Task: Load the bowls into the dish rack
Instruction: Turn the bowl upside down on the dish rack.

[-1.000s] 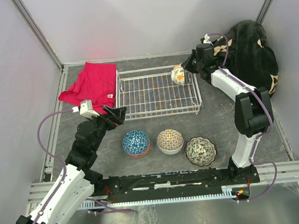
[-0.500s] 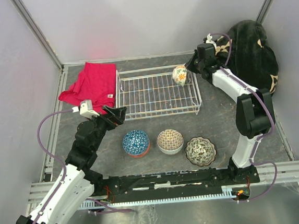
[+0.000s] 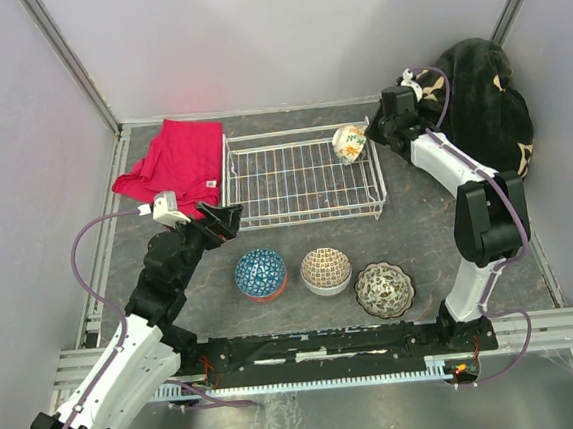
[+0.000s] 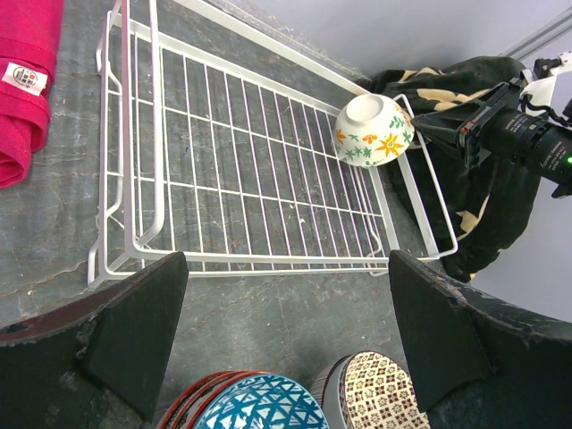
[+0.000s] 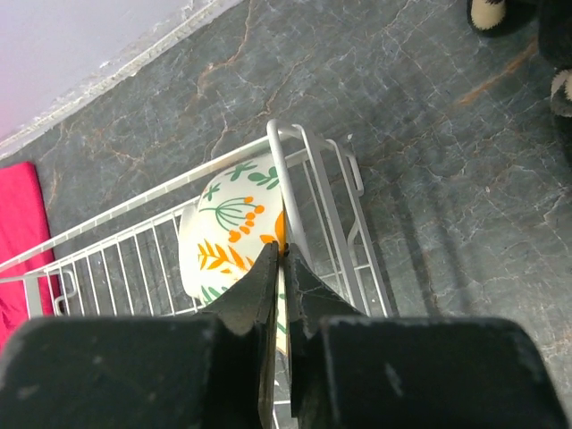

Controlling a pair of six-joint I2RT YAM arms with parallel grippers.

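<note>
Currently, right gripper (image 5: 281, 266) pinches the floral orange bowl (image 4: 371, 132), tilted in the far right corner of the dish rack (image 4: 268, 259); left gripper (image 3: 226, 218), wide open and empty, hovers near its front left corner.

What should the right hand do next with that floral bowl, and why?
Probably open the right hand to release: the floral bowl already sits tipped on its side in the dish rack's far right corner, against the end wires, with the fingers pinched on its rim.
</note>
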